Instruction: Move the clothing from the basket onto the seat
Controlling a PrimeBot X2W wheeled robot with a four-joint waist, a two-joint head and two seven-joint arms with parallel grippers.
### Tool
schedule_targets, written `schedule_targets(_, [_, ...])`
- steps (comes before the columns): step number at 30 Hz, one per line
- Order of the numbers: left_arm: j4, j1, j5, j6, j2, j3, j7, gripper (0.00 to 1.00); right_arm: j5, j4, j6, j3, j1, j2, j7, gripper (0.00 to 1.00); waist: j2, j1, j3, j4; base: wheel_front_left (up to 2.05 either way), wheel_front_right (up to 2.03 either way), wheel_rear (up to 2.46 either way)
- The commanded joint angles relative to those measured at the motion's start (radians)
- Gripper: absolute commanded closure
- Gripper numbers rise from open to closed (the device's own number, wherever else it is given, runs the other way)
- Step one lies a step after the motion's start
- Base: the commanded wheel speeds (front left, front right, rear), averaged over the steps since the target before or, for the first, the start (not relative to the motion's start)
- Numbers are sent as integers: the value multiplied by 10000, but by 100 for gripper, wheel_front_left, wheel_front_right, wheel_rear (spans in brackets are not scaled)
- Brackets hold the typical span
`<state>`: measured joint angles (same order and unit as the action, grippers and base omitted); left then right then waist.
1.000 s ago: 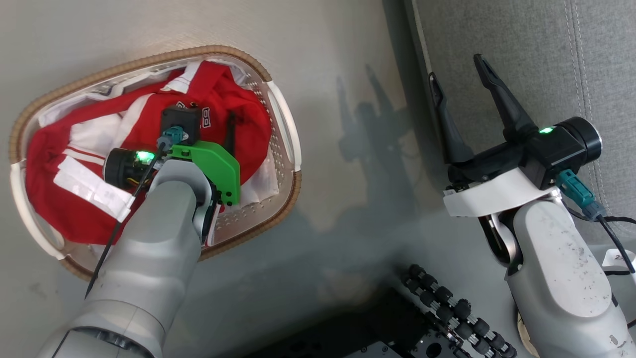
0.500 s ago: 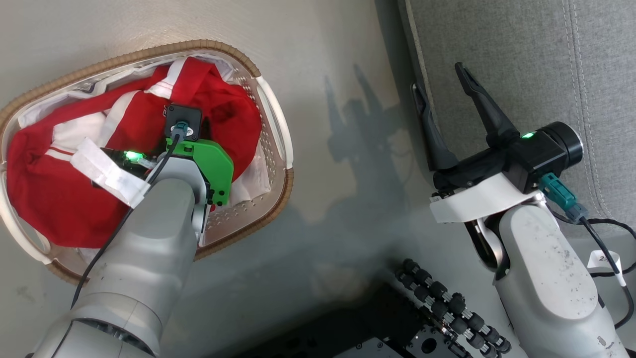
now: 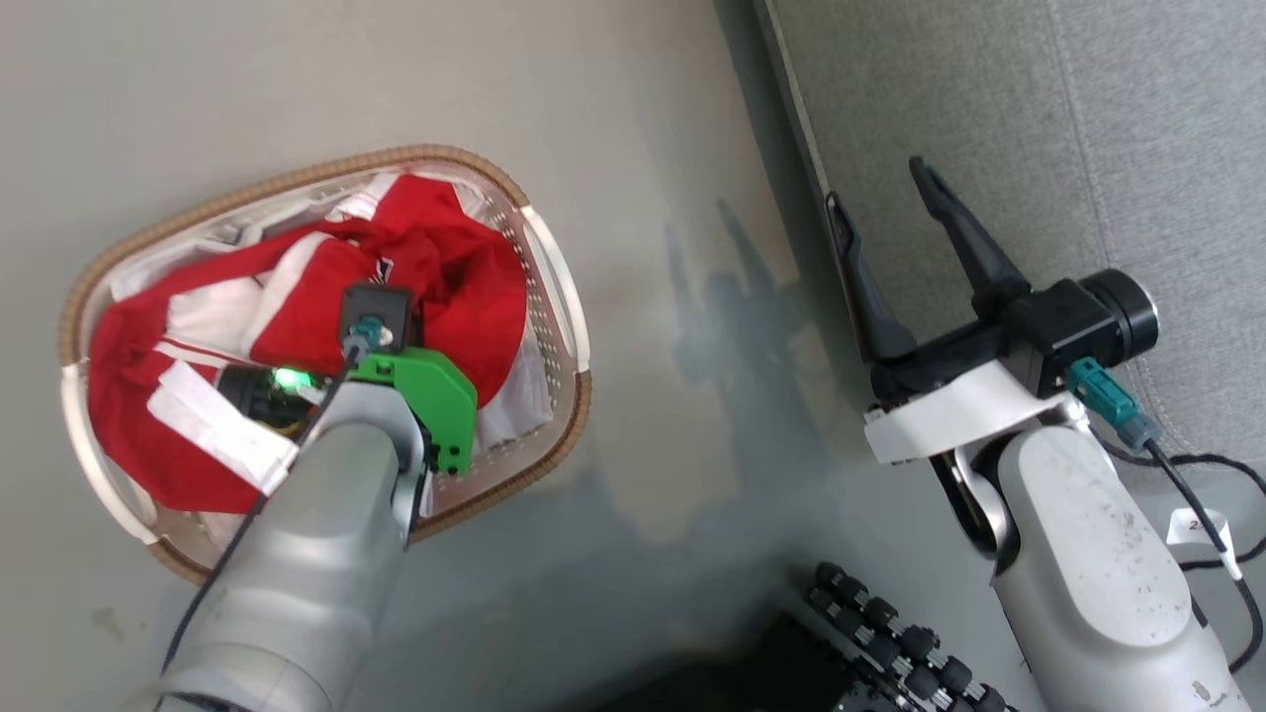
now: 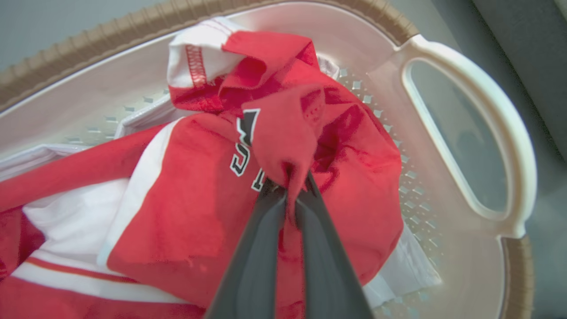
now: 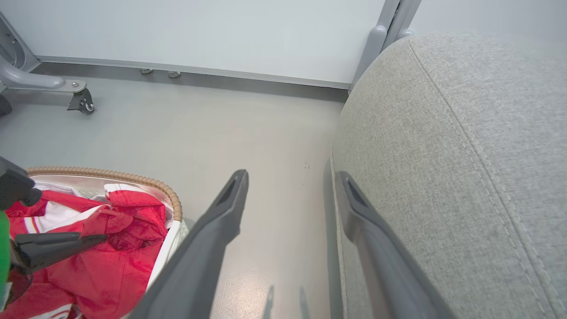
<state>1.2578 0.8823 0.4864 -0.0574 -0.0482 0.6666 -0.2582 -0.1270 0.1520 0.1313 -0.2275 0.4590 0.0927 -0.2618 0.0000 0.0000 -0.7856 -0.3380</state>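
The left end effector (image 4: 290, 177) is pinched fully closed on a raised fold of the red jersey (image 4: 186, 186), which lies heaped in the basket (image 3: 297, 176) on the floor (image 3: 495, 79). To lift well, it should probably rise straight up until the trailing fabric clears the brown woven-look rim. The slack, thin cloth with white panels, stripe trim and outlined lettering could snag the perforated plastic wall or drag a 2nd garment. The right end effector (image 3: 878, 188) hovers wide open and empty beside the seat (image 3: 1039, 148), a rounded grey woven cushion with stitched seams.
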Motion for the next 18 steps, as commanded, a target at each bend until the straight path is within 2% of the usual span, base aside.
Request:
schedule_targets(1, [-184,-342,37,58,-52,-9,-72,100,46,81,-10,36,-250,103,-48,0,0,0,1097,377,0,0,0])
schedule_targets(10, [-2560,-2100,-461,-63,-145,-661,-77,100,58,410,-10,-241,-937,294,-48,0,0,0,2935,1144,0,0,0])
schedule_targets(18, [-4310,-3312,-1275,164,-128,-1476,-77,100,106,616,-10,-452,-1517,363,-48,0,0,0,4077,1829,0,0,0])
